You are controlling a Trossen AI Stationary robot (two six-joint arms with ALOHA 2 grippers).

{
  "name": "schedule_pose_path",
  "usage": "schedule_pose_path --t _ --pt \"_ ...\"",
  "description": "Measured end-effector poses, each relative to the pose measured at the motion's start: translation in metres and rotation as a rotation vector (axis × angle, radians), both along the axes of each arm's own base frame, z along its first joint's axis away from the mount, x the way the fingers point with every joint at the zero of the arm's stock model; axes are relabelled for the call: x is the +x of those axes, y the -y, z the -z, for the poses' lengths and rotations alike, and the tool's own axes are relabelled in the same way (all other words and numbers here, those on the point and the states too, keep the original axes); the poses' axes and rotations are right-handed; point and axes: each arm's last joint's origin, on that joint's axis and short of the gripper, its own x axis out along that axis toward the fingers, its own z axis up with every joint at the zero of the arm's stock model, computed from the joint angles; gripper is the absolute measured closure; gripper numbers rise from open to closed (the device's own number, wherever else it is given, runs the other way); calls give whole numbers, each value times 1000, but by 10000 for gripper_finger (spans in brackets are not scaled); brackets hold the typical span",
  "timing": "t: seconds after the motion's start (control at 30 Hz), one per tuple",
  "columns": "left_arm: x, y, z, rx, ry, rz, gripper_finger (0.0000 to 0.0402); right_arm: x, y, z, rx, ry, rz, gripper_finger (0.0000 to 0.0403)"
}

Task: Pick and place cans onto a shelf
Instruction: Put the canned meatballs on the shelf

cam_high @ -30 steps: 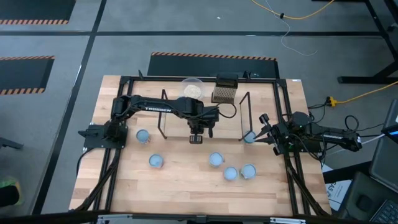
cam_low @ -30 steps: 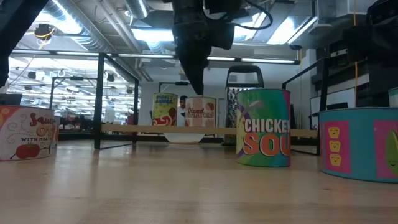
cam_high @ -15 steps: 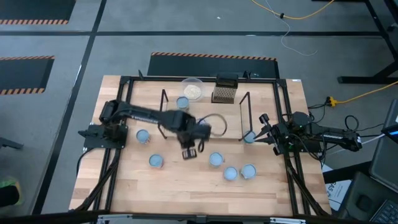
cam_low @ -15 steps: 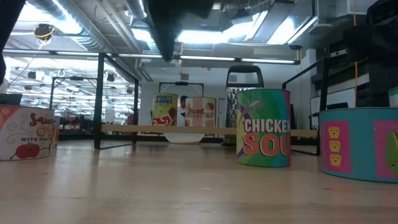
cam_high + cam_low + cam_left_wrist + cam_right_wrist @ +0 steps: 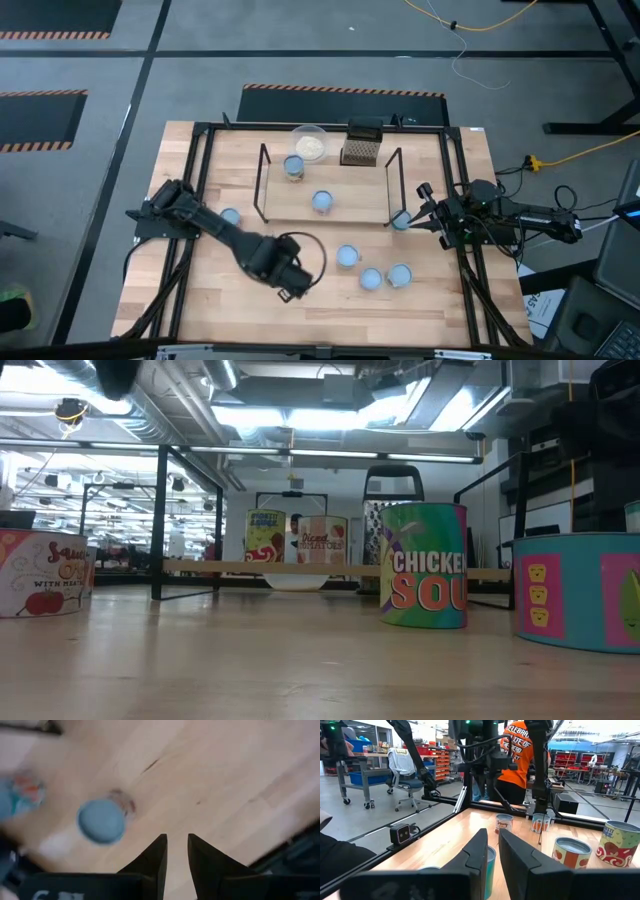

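Note:
The light-wood shelf (image 5: 345, 205) stands at the far middle of the table with two cans (image 5: 321, 201) (image 5: 293, 165) upright on its board; they also show in the low view (image 5: 322, 540). Several more cans stand on the table (image 5: 347, 256) (image 5: 230, 216) (image 5: 424, 564). My left gripper (image 5: 288, 291) hangs empty over bare wood near the table's front, its fingers a narrow gap apart (image 5: 176, 842); one can (image 5: 101, 821) stands on the table beyond it. My right gripper (image 5: 414, 215) rests slightly open at the right, with a can (image 5: 400, 220) just ahead of its fingertips (image 5: 492, 837).
A clear bowl (image 5: 309, 143) and a dark mesh box (image 5: 361, 147) stand behind the shelf. Three cans (image 5: 385, 276) cluster at the near right. Black frame rails (image 5: 195, 200) run along the table's sides. A person in orange (image 5: 520, 750) stands beyond the table.
My left gripper has drawn back from the shelf toward the table's near edge and left, leaving a can standing on the shelf board. In the low view it has gone up and out at the picture's top left. No can has moved.

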Motion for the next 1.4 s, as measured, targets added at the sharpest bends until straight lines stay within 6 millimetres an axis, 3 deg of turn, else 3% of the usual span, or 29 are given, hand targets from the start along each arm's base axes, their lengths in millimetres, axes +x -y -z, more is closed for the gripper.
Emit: schedule_pose_path --t 0.2,0.4,0.63,1.13,1.4 --pt "-16 9 27 58 -87 -198 333 0 0 0 0 0 0 350" --pt "-19 -1 55 102 -145 -249 333 0 0 0 -2 1 0 350" --pt "-20 -15 74 129 -184 -284 333 0 0 0 -2 1 0 350" --pt "-25 -31 104 157 -221 -318 333 0 0 0 -3 1 0 350" --pt "-26 -31 107 136 -230 -261 343 0 0 0 -3 1 0 350"
